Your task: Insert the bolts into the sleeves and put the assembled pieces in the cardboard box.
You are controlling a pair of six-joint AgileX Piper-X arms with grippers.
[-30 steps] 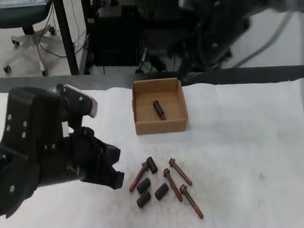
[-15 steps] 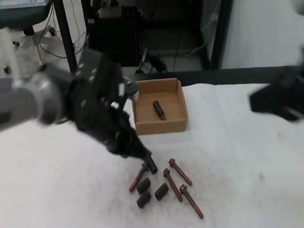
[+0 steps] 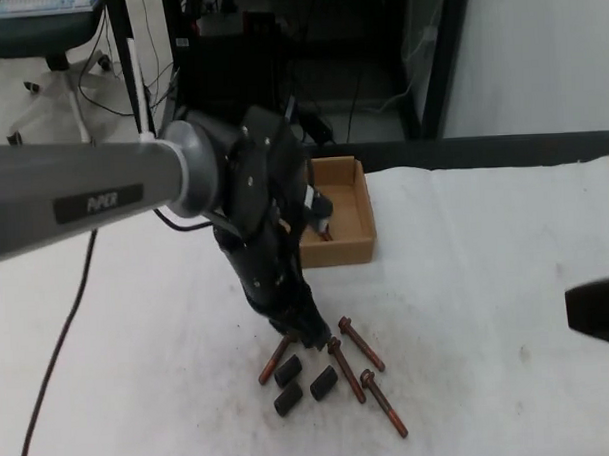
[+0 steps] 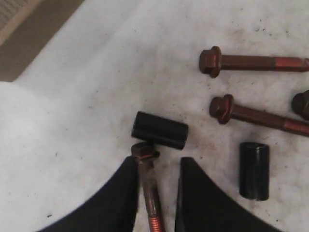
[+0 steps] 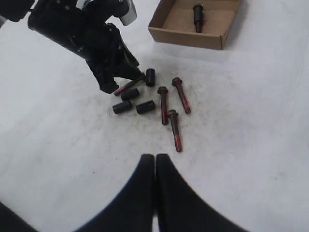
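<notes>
1. Okay, nearest me the right gripper (image 5: 154, 157) hangs above the white cloth (image 5: 251, 145). Its two fingers are pressed together with nothing between them, and it is well apart from the parts.
2. Next out, three loose bolts (image 5: 175, 130) lie flat on the cloth, close to one another, with their heads at the far end.
3. Just beside them, three short black sleeves (image 5: 121, 107) lie on their sides in a small cluster.
4. The left gripper (image 4: 158, 166) is down at cloth level over a fourth bolt (image 4: 147, 193). Its fingers are apart, one on each side of the shank. I can see a gap between the bolt and one finger, so it is not clamped.
5. A fourth sleeve (image 4: 160, 130) lies crosswise right against that bolt's head, just past the left fingertips.
6. Farthest out, the cardboard box (image 5: 190, 37) sits open on the cloth. One assembled piece (image 5: 197, 10) lies on its floor, a bolt with a sleeve on it.
</notes>
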